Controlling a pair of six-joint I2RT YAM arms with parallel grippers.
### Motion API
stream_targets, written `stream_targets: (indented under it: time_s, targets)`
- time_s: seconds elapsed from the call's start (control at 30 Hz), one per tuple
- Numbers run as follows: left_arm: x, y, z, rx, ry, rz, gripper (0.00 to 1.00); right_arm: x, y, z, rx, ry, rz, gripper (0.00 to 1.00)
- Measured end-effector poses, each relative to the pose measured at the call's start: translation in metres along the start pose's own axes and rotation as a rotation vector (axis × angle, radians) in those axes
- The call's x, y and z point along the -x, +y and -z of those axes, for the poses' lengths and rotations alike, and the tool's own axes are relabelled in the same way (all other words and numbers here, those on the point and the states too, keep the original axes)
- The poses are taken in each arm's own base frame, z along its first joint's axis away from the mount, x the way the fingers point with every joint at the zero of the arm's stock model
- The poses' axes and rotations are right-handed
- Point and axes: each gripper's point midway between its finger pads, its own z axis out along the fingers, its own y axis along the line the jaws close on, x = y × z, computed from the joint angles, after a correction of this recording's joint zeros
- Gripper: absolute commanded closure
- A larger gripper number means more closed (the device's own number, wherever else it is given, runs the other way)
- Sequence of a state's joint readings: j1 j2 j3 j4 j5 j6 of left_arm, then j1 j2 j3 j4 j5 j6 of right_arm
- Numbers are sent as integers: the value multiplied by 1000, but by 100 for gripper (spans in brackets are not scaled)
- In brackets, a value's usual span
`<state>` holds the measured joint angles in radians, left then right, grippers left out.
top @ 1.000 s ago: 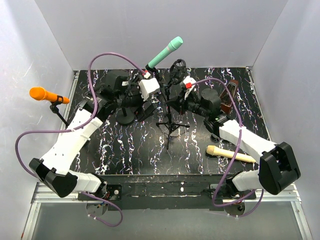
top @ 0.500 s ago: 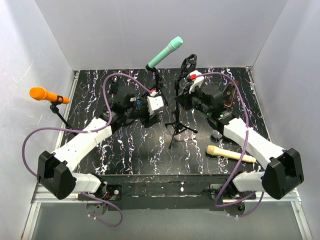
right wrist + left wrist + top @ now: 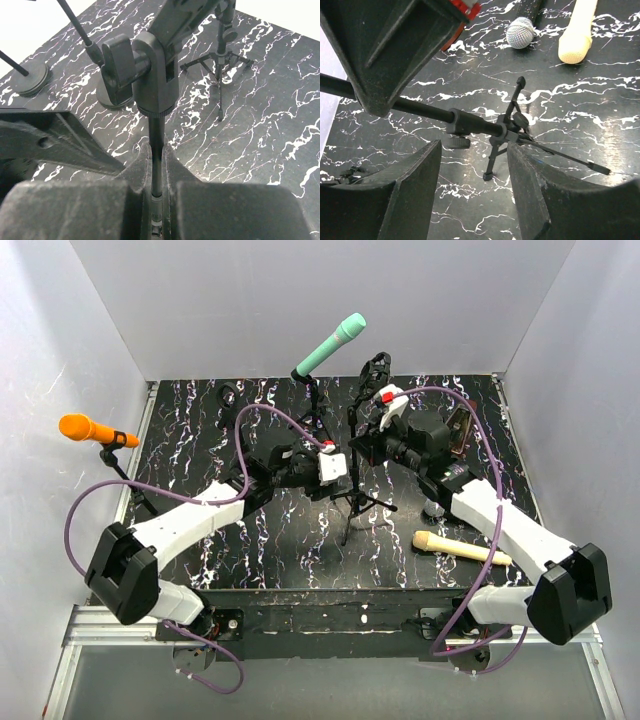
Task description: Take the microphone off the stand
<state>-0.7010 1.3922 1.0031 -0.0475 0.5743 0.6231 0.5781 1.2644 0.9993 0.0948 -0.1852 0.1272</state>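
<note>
The right claw [image 3: 156,152] is squeezed tight on the thin black pole of the three-legged stand [image 3: 156,125] in the middle of the black-and-white marbled table [image 3: 260,560]. The left claw [image 3: 474,150] is half open near that pole and grips nothing. The long green microphone [image 3: 335,342] sits up on its own stand [image 3: 313,392] by the far edge.

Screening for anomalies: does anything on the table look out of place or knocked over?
Two mics lie loose on the table at the right: a beige mic and a silver-headed mic beside it. The tripod stand, pinched by the right gripper, shows no mic in its clip.
</note>
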Motion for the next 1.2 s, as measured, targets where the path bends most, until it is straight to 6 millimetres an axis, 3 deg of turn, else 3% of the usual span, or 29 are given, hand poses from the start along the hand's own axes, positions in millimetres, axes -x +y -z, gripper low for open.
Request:
stream_targets:
  time_s: [0.4, 0.7, 0.83, 0.87, 1.0, 1.2]
  targets:
    - [-36, 4, -26, 4, 64, -12, 54, -5, 5, 10, 19, 3, -6, 99]
    - [-33, 2, -33, 3, 59, -24, 81, -6, 6, 13, 19, -10, -10, 99]
    - [-33, 1, -33, -1, 64, -12, 100, -7, 5, 15, 17, -14, -13, 99]
    - [-33, 1, -33, -5, 69, -4, 100, -8, 5, 16, 17, -16, -12, 99]
    - [-31, -1, -34, -46, 101, 97, 100, -7, 6, 19, 17, -16, -4, 99]
    - [-29, -4, -30, -163, 91, 430, 100, -6, 13, 28, 60, -40, 63, 99]
